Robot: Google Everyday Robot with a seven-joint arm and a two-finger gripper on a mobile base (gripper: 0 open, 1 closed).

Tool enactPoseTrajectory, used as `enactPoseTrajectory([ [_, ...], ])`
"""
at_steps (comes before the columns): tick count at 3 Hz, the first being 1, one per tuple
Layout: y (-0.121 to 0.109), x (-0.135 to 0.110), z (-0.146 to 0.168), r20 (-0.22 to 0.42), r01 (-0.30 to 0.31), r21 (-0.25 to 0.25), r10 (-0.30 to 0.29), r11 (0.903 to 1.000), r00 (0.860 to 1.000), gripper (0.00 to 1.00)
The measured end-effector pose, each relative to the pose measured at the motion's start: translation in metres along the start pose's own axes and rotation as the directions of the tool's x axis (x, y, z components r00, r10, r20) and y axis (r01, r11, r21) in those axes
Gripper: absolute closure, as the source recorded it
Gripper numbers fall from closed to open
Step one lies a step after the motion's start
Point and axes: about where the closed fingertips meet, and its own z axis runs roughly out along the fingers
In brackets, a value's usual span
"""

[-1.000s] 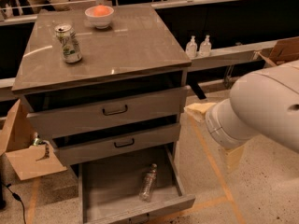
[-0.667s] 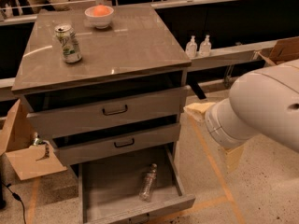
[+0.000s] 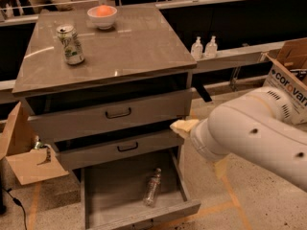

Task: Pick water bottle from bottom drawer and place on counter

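pincer (image 3: 183, 126) beside middle drawer (image 3: 96, 153), which overhangs the rear of the open bottom drawer (image 3: 112, 195).

Robot test lab, workshop-type space.
Lone drawer cabinet (image 3: 110, 114) on speckled floor (image 3: 53, 200) with orange tape lines (image 3: 233, 198), cardboard boxes (image 3: 288, 75) either side, sanitizer bottles (image 3: 204, 48) on a ledge (image 3: 240, 56); white arm's (image 3: 259, 133) gripper (image 3: 184, 126) sits by the middle drawer's (image 3: 120, 147) right end.

The white arm (image 3: 254, 133) ends mid-view in its gripper (image 3: 183, 126).
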Motion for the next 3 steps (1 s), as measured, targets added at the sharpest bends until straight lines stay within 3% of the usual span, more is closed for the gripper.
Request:
enactPoseTrajectory([
  [1, -0.008, -0.013, 0.079, 0.086, 0.109, -0.001, -0.109, 0.9940, 0.990, 0.00],
  [2, -0.005, -0.027, 0.156, 0.137, 0.215, -0.025, -0.209, 0.9764, 0.968, 0.00],
  [3, 0.004, -0.037, 0.220, 0.146, 0.290, -0.047, -0.281, 0.9557, 0.948, 0.00],
])
